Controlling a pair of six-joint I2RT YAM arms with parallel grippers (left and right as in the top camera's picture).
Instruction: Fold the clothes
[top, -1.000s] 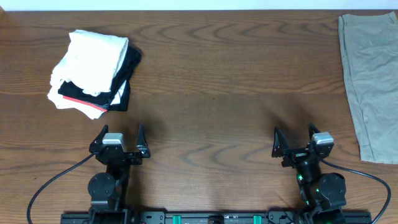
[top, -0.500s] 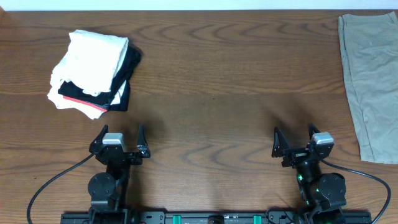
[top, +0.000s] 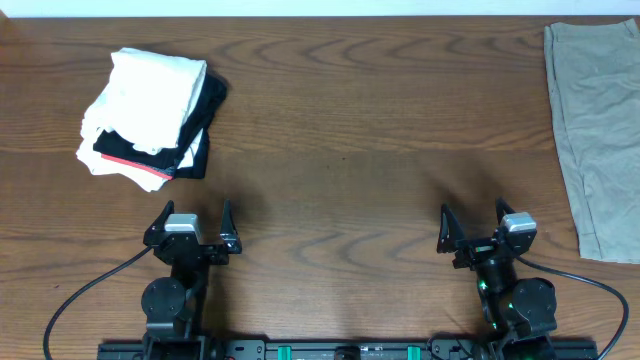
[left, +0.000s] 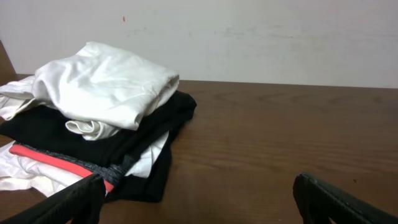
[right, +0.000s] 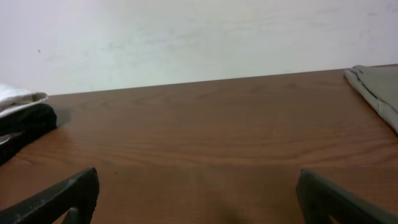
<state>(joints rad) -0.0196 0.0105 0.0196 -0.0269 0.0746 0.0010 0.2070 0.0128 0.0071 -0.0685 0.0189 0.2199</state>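
both grippers sit exactly as they did a second ago: the left gripper (top: 195, 215) at about seven o'clock on the table (top: 350, 130) and the right gripper (top: 474, 215) at about five o'clock, each with its fingers spread wide apart and nothing between them. nothing on the tabletop has shifted either, so by my reading the folding has not begun and the first reach is yet to come. the white t-shirt (top: 150, 95) lies at ten o'clock, well apart from both arms, as a soft, rumpled cotton bundle with rounded creases; no lettering shows from here. it rests on a black garment with a red edge (top: 195, 135), with more white cloth poking out underneath. at three o'clock a flat olive-grey cloth (top: 595, 130) lies smooth and matte along the edge of the dark, glossy wood grain.
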